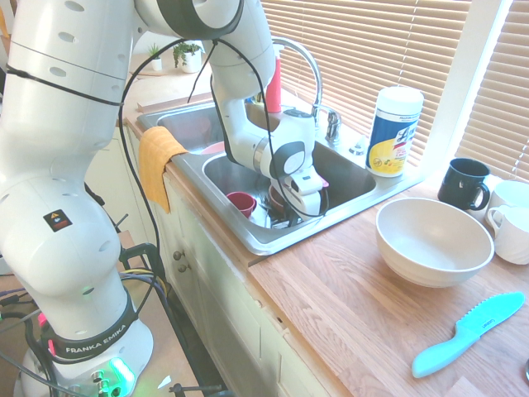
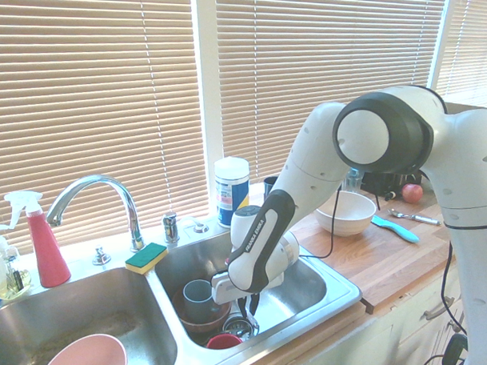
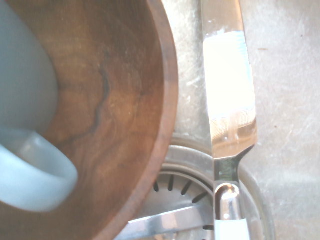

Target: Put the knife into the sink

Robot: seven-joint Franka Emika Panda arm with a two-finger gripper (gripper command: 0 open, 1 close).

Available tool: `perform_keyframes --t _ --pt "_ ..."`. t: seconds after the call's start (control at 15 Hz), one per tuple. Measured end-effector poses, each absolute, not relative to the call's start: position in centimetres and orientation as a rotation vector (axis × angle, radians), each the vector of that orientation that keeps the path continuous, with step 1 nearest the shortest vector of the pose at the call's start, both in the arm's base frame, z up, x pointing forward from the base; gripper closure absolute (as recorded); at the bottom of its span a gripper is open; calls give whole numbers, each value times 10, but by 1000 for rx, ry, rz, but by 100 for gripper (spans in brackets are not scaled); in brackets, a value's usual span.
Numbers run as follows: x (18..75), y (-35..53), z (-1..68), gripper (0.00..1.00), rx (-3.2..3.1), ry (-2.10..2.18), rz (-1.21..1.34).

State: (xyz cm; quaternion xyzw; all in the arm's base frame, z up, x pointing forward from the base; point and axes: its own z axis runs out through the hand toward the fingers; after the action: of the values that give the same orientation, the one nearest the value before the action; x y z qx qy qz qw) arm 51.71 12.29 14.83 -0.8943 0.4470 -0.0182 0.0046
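Starting at the left, one orange towel [image 1: 161, 157] hangs over the front edge of the sink [image 1: 273, 241], and one pink bowl [image 2: 89, 355] sits in the left basin. One red spray bottle [image 1: 274, 87] and one chrome faucet [image 1: 317, 70] stand along the back edge. Into the right basin: one wooden bowl [image 3: 125, 95] with one gray-blue mug [image 2: 198, 297] inside, one red cup [image 1: 241, 203] near the front edge, and here's the tool [image 2: 248, 304], closed on the one silver knife [image 3: 230, 85], low inside that basin. One wipes canister [image 1: 395, 132] is at the sink's back right corner. On the surface [image 1: 322, 306], one white bowl [image 1: 434, 241], three mugs, one dark [image 1: 464, 184] and two white [image 1: 514, 233], toward the back edge, then one teal serrated knife [image 1: 467, 335], nearer the front edge.
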Motion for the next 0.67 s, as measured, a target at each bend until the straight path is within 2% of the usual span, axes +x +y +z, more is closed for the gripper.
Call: perform_keyframes --t 0.47,0.67 --pt "517 124 146 0 -2816 1399 -70" --pt "527 127 175 0 -2782 1392 -123"
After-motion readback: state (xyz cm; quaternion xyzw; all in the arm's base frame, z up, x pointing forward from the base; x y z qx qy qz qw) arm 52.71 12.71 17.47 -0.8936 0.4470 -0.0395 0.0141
